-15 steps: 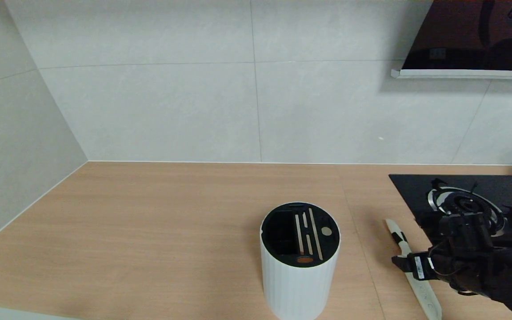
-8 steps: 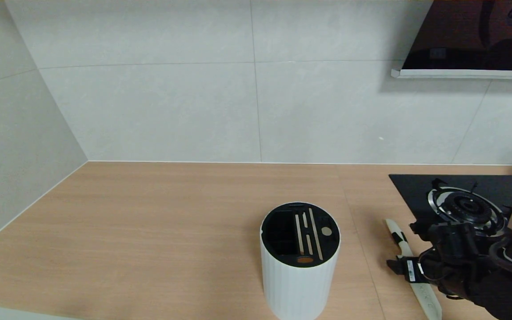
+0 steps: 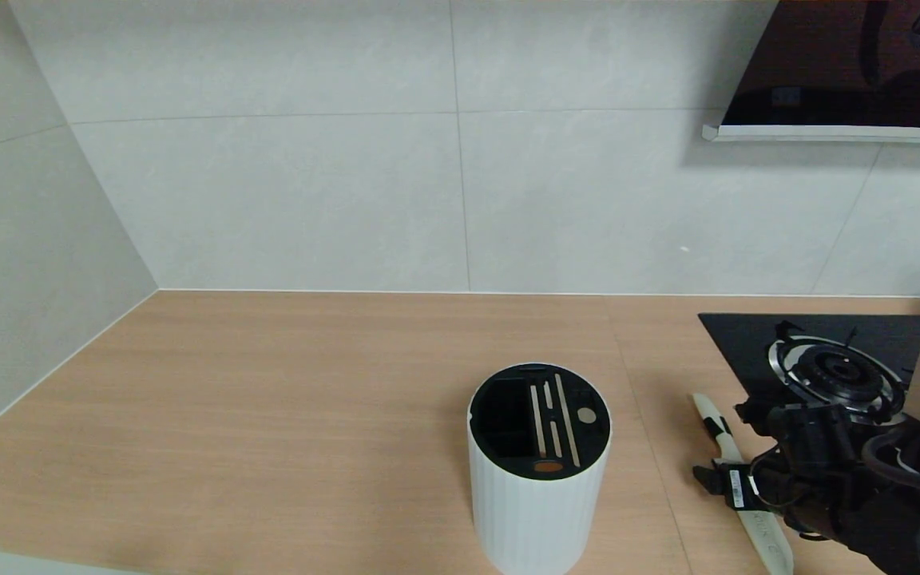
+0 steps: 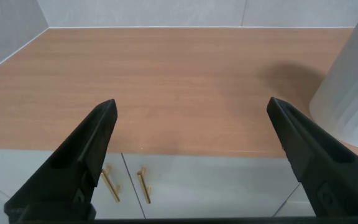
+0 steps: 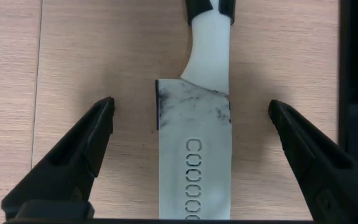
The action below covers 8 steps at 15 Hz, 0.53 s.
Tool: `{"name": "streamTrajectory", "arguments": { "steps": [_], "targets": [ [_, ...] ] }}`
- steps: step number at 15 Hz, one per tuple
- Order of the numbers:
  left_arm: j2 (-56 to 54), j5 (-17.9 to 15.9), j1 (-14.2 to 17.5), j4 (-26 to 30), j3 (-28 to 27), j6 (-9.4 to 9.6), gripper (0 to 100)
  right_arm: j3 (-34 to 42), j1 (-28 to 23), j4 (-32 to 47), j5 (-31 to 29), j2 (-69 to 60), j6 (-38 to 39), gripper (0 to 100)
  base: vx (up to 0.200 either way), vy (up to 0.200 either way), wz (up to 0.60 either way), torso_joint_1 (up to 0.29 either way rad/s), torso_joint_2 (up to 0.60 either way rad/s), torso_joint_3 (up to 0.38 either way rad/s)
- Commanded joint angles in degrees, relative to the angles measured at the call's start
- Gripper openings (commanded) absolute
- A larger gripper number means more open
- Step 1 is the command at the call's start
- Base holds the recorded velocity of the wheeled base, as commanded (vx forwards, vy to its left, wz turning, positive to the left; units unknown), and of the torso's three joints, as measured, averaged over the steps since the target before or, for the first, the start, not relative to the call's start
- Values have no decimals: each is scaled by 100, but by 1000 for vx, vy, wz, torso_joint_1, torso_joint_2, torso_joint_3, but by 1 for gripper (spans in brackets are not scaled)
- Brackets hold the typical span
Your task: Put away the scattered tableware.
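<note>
A white knife with a black band on its handle lies flat on the wooden counter, right of the white cylindrical holder. The holder's black top has slots and a larger opening. My right gripper hovers open just over the knife, one finger on each side. In the right wrist view the knife lies between the open fingers where blade meets handle. My left gripper stands open over the counter's front edge, left of the holder, holding nothing.
A black gas hob with a burner sits at the right, close beside the knife. Tiled walls close off the back and left. Bare counter stretches left of the holder. Cabinet door handles hang below the counter's front edge.
My right gripper has sunk lower and drawn slightly toward the counter's front, still over the knife. The knife and holder have not moved.
</note>
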Motion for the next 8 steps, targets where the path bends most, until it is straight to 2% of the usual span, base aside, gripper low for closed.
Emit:
{"name": "streamTrajectory", "arguments": {
  "steps": [1, 8],
  "targets": [
    [0, -2, 1, -1, 0, 0, 100, 10, 0, 17, -6, 2, -5, 0, 0, 0, 0, 0, 0, 0],
    [0, -2, 1, -1, 0, 0, 100, 63, 0, 17, 3, -24, -14, 0, 0, 0, 0, 0, 0, 0]
  ]
}}
